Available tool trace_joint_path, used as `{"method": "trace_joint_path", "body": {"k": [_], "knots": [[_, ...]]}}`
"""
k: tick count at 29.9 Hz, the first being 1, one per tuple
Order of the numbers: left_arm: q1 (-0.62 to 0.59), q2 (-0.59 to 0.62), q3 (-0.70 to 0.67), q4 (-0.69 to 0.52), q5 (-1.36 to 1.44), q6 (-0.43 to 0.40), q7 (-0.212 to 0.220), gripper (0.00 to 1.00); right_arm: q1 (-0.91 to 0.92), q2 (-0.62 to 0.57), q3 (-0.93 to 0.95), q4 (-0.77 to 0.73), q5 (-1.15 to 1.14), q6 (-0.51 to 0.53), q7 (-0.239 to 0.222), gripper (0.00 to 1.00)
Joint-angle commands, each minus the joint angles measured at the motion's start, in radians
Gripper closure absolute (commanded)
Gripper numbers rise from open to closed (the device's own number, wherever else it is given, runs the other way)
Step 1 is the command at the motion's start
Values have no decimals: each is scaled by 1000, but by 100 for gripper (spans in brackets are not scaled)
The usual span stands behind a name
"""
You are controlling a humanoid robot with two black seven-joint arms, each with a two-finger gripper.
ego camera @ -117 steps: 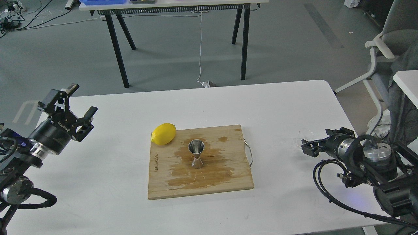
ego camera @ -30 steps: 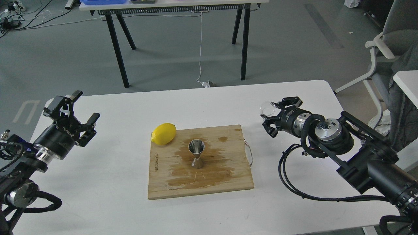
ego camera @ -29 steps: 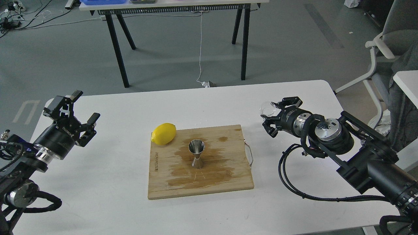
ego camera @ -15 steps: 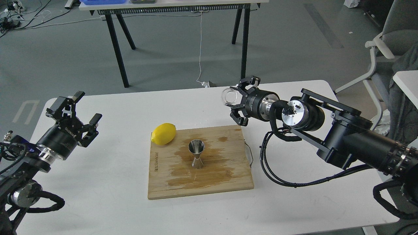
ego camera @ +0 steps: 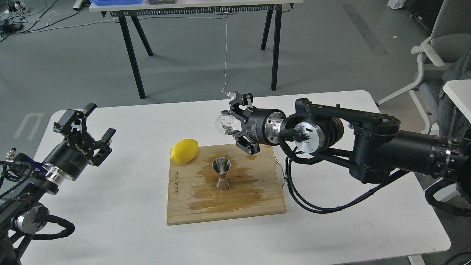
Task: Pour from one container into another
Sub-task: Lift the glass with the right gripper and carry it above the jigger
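Observation:
The steel hourglass jigger [ego camera: 221,173] stands upright in the middle of the wooden cutting board [ego camera: 239,206]. My right gripper [ego camera: 232,125] is shut on the small clear glass cup [ego camera: 225,124] and holds it in the air, above and slightly behind the jigger. The cup lies tilted on its side with its mouth towards the left. Far to the left, my left gripper [ego camera: 92,125] hovers open over the table with nothing between its fingers.
A yellow lemon [ego camera: 184,150] rests at the board's back left corner. The board's surface shows dark wet stains, and a wire handle [ego camera: 282,173] sticks out on its right side. The board lies on a white table [ego camera: 121,206].
My right arm has swung left and upward with the glass cup, from the table's right side to above the board near the jigger. The left gripper has barely shifted.

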Motion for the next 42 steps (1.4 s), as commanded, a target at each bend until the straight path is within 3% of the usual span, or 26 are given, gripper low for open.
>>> {"method": "trace_joint_path", "body": {"k": [1,11,32,42], "knots": [[0,0,0,0,0,0,0,1,34,0,-56,10,-10,5,0,65],[0,3,0,0,0,0,0,1,133,-2,-137,8,-123,62,-1,65],[-2,3,0,0,0,0,0,1,134,0,-243,8,-390,149,15,65],[-2,5,0,0,0,-2,0,1,143,11,-266,10,-458,151,84,65]]}}
